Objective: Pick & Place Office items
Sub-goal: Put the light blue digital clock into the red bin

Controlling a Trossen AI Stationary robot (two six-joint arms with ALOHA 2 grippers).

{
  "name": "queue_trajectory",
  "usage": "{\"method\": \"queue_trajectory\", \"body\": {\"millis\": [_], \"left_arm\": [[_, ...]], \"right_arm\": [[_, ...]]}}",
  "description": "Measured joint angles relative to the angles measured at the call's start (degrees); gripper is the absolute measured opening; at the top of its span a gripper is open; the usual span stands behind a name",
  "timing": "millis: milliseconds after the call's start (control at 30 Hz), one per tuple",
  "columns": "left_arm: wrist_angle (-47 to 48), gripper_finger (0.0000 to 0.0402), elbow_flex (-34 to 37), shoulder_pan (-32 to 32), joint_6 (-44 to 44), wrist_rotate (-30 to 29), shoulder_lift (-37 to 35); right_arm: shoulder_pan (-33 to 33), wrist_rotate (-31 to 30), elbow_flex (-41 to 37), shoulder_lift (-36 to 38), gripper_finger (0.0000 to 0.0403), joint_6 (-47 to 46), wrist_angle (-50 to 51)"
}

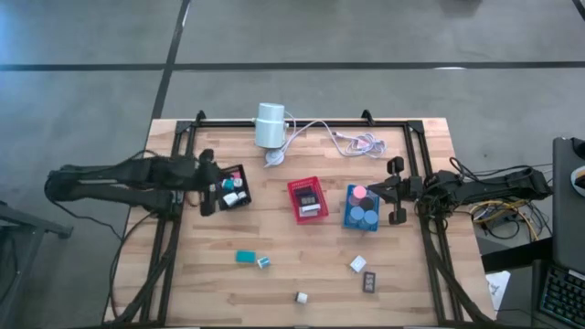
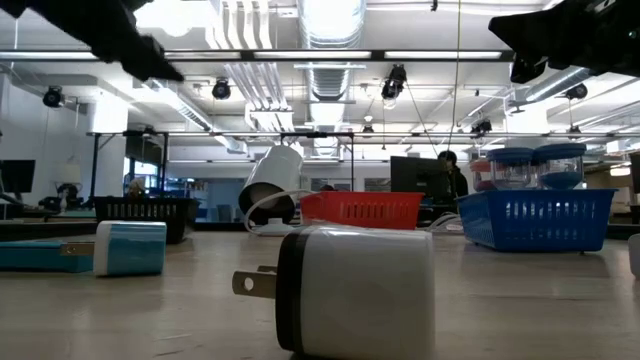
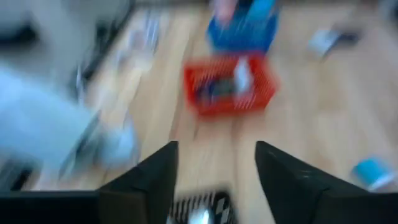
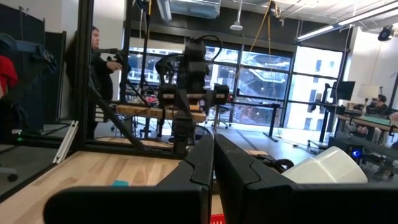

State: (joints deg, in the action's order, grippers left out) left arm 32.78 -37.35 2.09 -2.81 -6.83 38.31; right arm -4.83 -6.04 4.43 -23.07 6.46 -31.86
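Loose office items lie on the near half of the table: a teal block (image 1: pixel 245 257), a small teal-and-white piece (image 1: pixel 263 262), a white plug block (image 1: pixel 302 297) (image 2: pixel 355 290), a white block (image 1: pixel 357 264) and a dark piece (image 1: pixel 370 281). More small pieces sit in the black tray (image 1: pixel 239 174), the red tray (image 1: pixel 308 184) and the blue tray (image 1: pixel 350 217), the last holding pink and blue discs. My left gripper (image 1: pixel 208 183) (image 3: pixel 214 168) is open, raised over the black tray's left end. My right gripper (image 1: pixel 377 190) (image 4: pixel 213 163) is shut, raised beside the blue tray's right side.
A white cylinder (image 1: pixel 270 125) lies at the table's far edge with its cables (image 1: pixel 352 139) trailing to the right. A black frame (image 1: pixel 420 155) runs round the table. Bare wood lies between the trays and the near items. People stand in the room beyond.
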Motion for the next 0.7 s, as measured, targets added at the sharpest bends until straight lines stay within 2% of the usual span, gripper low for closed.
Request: {"method": "queue_trajectory", "body": {"millis": [233,400,567,700], "left_arm": [[-16.56,0.0095,9.62,0.00,-6.27,9.72,-11.95],[-27.48,0.0014,16.81,0.09,-7.03,10.06,-16.72],[-36.16,0.0012,22.68,0.09,-5.53,10.02,-19.72],[-36.68,0.0011,26.22,0.09,-4.67,9.98,-21.20]], "right_arm": [[0.01,-0.02,0.00,0.00,0.0008,0.26,0.00],[0.01,-0.02,0.00,0.02,0.0008,0.71,-0.02],[0.01,-0.02,0.00,0.02,0.0008,0.50,-0.02],[-0.02,-0.66,0.00,0.03,0.0008,-1.23,-0.07]]}}
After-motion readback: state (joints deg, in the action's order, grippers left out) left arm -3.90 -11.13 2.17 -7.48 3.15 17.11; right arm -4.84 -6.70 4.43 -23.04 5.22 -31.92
